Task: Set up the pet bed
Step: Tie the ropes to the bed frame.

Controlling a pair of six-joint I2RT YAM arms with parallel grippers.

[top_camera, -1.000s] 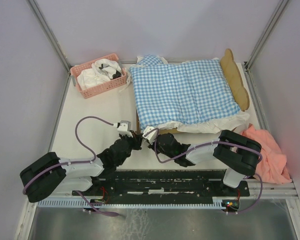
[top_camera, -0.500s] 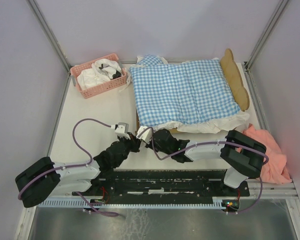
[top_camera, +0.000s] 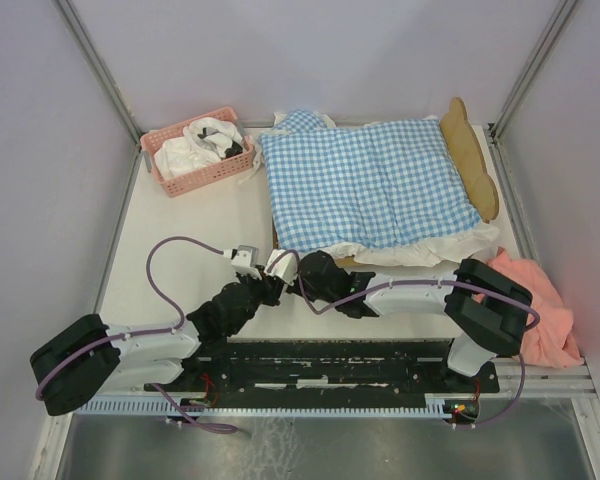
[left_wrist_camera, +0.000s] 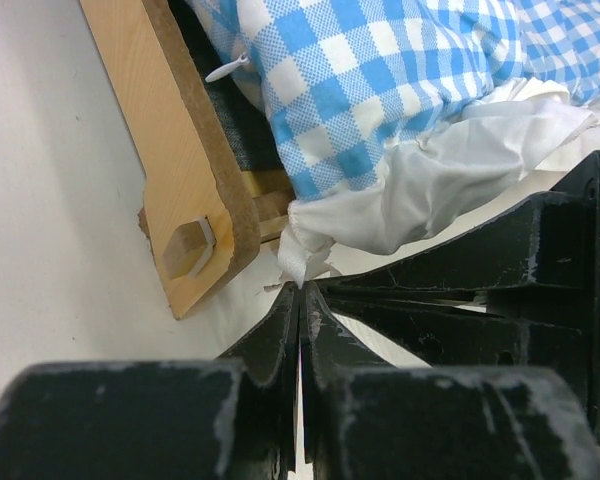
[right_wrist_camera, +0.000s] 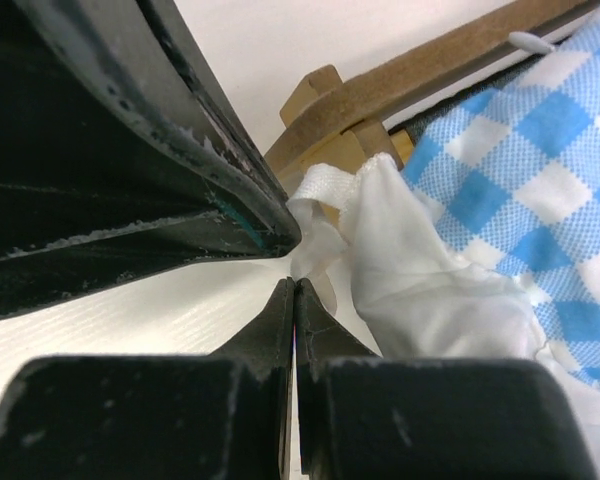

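Note:
The pet bed (top_camera: 472, 160) lies right of centre, its light-wood rail (left_wrist_camera: 180, 170) bare at the near left corner. Blue-white gingham bedding (top_camera: 365, 185) covers it, with white lining spilling over the near edge. At that corner both grippers meet tip to tip. My left gripper (left_wrist_camera: 300, 290) is shut, its tips pinching the end of a white tie (left_wrist_camera: 302, 258) that hangs from the bedding. My right gripper (right_wrist_camera: 295, 283) is shut too, tips against the same white fabric (right_wrist_camera: 320, 190); whether it pinches it I cannot tell. In the top view they sit at left gripper (top_camera: 276, 284) and right gripper (top_camera: 286, 284).
A pink basket (top_camera: 195, 150) with white and dark cloth stands at the back left. A peach cloth (top_camera: 535, 305) lies crumpled by the right wall. Metal frame posts and grey walls close in the table on three sides.
My right gripper has turned and risen slightly at the bed's near edge, close to the left gripper. The left arm swung slightly left, then stayed put; both jaws stayed shut.

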